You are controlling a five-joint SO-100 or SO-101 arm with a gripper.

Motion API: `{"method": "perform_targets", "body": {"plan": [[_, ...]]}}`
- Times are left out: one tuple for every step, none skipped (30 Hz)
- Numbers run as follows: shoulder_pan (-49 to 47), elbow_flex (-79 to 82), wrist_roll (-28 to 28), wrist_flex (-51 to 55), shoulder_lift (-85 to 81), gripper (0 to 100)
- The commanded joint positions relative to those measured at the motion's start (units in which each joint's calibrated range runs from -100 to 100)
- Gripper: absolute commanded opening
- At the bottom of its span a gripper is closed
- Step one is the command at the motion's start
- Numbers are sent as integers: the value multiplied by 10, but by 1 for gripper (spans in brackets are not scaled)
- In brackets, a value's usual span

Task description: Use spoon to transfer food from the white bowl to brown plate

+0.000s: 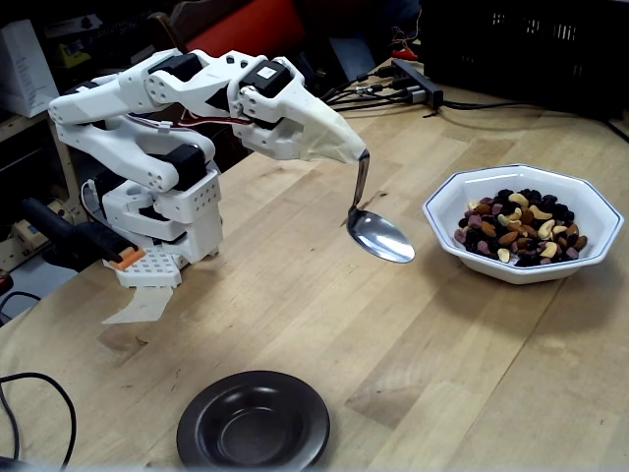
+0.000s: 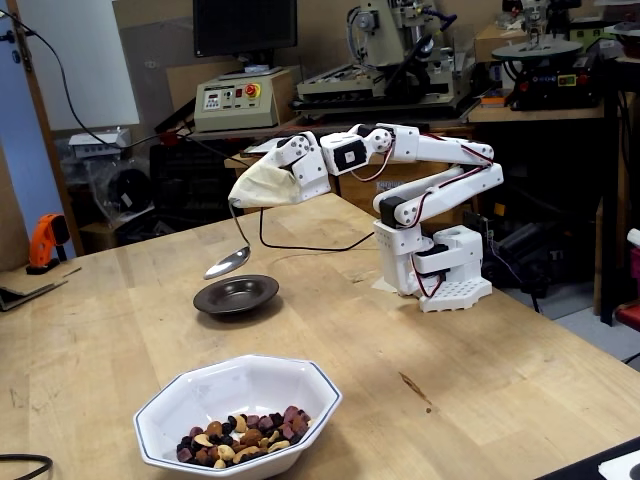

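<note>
In a fixed view, the white arm stands at about 9 o'clock on the wooden table (image 1: 324, 324), folded and reaching toward 3 o'clock. Its gripper (image 1: 360, 154) is clamped on the handle tip of the spoon (image 1: 378, 234), which hangs downward in the air, empty, its oval bowl tilted toward 4 o'clock. The brown plate (image 1: 254, 421) lies at 6 o'clock, near the table's front edge, empty, well apart from the arm's base. Bare wood separates the plate, the spoon and the white bowl (image 1: 523, 218), which sits at 3 o'clock near the right side and holds the food (image 1: 519, 227) spread around its middle. Black cables (image 1: 393, 93) run along the far edge at 12 o'clock. In another fixed view the spoon (image 2: 227, 262) hangs above and just left of the plate (image 2: 236, 296), with the bowl (image 2: 238, 414) close to the near edge.
</note>
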Motion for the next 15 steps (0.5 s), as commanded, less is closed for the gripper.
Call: {"method": "perform_targets", "body": {"plan": [[5,-48,-3,-7,11,4],[5,-48,-3,-7,21,4],[5,-49,-3,-7,35,4],[5,-50,-3,-7,51,4],[5,-50,-3,-7,71,4],[5,-50,-3,-7,92,4],[5,-50,-3,-7,114,4],[5,-51,-3,-7,136,4],[5,-55,-3,-8,153,4],[5,-65,-3,-8,172,4],[4,-76,-3,-9,189,4],[3,-89,-3,-14,203,4],[2,-108,-3,-23,215,4],[2,-127,-3,-36,226,4],[1,-144,-3,-47,237,4]]}}
